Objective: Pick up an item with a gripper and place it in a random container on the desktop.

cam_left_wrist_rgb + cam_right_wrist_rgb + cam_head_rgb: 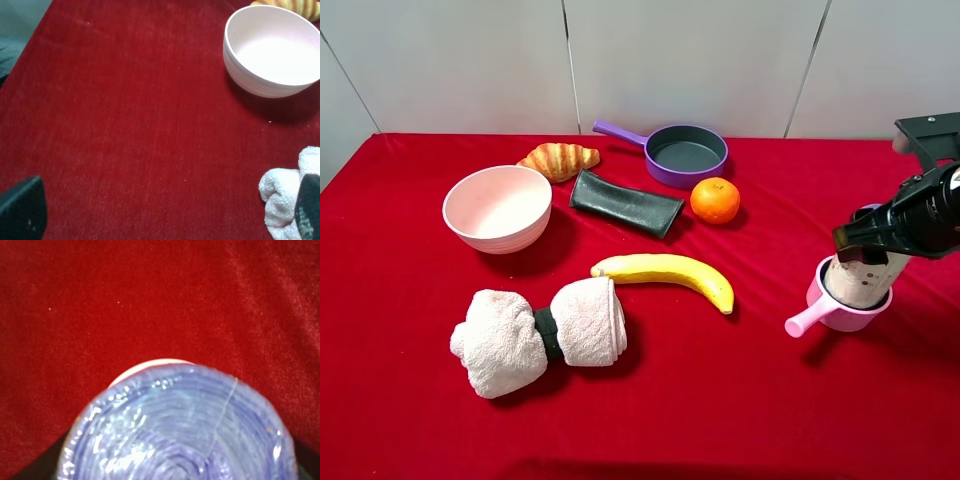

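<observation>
Purple lid (175, 420) of canister (858, 278), upright in pink saucepan (840, 316), straight under right gripper (870, 243), jaws clamped on it; left gripper (165, 210) wide open, empty.

Behind the table (740, 425) we see a pale grey-white wall (460, 60) built of flat panels. Thin dark seams (570, 70) divide the panels from top to bottom, and some of them lean a little. The wall meets the table's far edge in a straight line. A bright red velvety cloth (390, 420) covers the whole table top, and its nap shows faint streaks. The light is even and comes from above, leaving short, soft-edged shadows on the cloth. In the left wrist view we see the cloth's edge at one corner, with a dull grey-green surface (20, 15) beyond it, too blurred to name.
</observation>
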